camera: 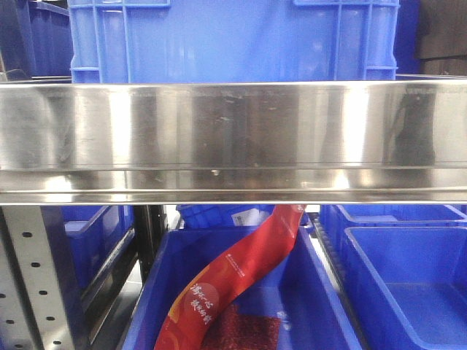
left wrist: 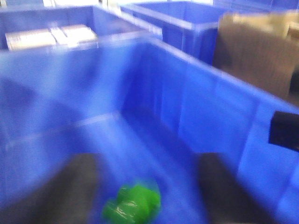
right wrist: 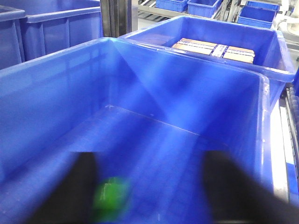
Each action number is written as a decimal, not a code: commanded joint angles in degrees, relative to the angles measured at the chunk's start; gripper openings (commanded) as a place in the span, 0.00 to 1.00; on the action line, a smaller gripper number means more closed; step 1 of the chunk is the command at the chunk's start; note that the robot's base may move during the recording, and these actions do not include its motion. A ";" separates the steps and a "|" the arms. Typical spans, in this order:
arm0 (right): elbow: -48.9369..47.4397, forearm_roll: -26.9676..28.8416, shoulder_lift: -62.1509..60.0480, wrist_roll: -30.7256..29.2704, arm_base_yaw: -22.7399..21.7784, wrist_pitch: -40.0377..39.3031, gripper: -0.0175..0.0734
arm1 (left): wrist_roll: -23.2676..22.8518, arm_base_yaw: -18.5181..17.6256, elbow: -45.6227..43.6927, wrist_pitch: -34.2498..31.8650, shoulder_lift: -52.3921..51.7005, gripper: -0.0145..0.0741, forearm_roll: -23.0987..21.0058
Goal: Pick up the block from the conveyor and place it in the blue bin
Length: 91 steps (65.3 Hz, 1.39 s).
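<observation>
My left gripper (left wrist: 140,186) hangs inside a blue bin (left wrist: 224,121), its two dark fingers (left wrist: 77,186) spread wide apart, released. Between them, low in the blurred left wrist view, lies a green block (left wrist: 133,204); I cannot tell whether it rests on the bin floor or hangs above it, but neither finger touches it.

My right gripper (right wrist: 149,191) is over a blue bin (right wrist: 56,84) too, its fingers (right wrist: 233,186) also held apart, grasping nothing. A blurred green block (right wrist: 111,198) shows just beside the left-hand finger in that view, down near the bin floor. Whether both wrist views show the same bin and block, I cannot say.

Behind the right bin stands another bin holding a flat carton (right wrist: 215,48) with taped seams. In the left wrist view a brown cardboard box (left wrist: 257,51) sits beyond the bin wall.

The front view is crossed by a shiny steel rail (camera: 233,138), with a blue crate (camera: 233,40) above and a red snack packet (camera: 233,284) leaning in a bin (camera: 321,292) below.
</observation>
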 commanded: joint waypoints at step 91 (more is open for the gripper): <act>54.24 0.44 -66.69 1.29 -9.51 -11.26 0.01 | -0.86 21.76 67.02 -7.62 -77.61 0.04 -1.62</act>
